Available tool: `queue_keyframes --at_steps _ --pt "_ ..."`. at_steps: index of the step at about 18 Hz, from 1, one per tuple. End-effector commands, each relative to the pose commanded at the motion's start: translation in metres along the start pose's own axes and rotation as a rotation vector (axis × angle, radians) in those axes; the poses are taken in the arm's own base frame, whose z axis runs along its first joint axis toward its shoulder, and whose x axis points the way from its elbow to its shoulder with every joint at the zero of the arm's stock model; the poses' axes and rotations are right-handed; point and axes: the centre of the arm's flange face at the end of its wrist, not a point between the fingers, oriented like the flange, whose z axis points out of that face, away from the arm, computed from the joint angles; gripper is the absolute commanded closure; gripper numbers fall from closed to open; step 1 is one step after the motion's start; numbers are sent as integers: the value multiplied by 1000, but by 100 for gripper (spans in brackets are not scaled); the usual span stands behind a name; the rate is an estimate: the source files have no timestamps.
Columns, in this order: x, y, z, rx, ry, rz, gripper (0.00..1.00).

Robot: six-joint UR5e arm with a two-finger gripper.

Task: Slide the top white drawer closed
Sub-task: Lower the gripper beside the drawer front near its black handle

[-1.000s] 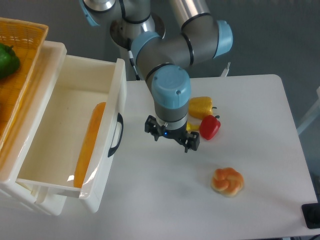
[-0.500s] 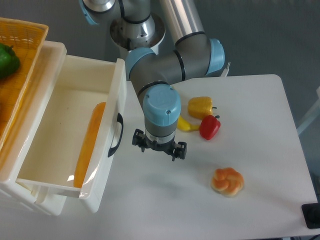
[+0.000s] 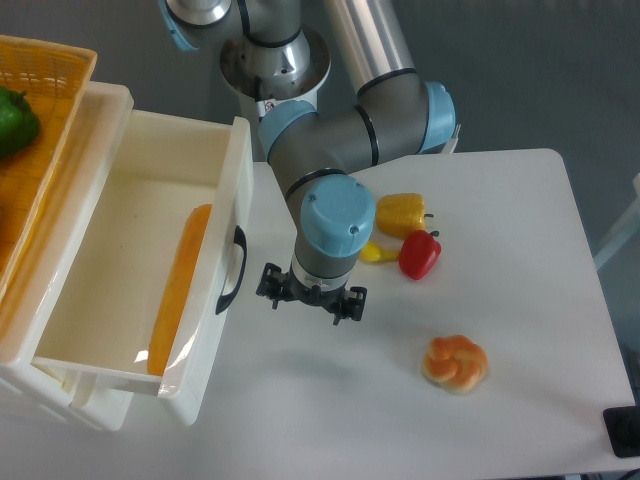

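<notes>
White drawer: pulled wide open — approach under way.
Gripper: fingers spread, nothing held.
Next: handle to be pushed leftward.

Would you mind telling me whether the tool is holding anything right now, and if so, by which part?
Nothing is held. The tool hangs empty above the table, to the right of the top white drawer and clear of its black handle.
</notes>
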Motion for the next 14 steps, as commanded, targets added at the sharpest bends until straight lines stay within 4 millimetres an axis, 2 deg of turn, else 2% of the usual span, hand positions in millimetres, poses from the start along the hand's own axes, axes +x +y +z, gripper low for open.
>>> queue_keyframes --at_steps 14 --pt "6 0 -5 14 26 3 0"
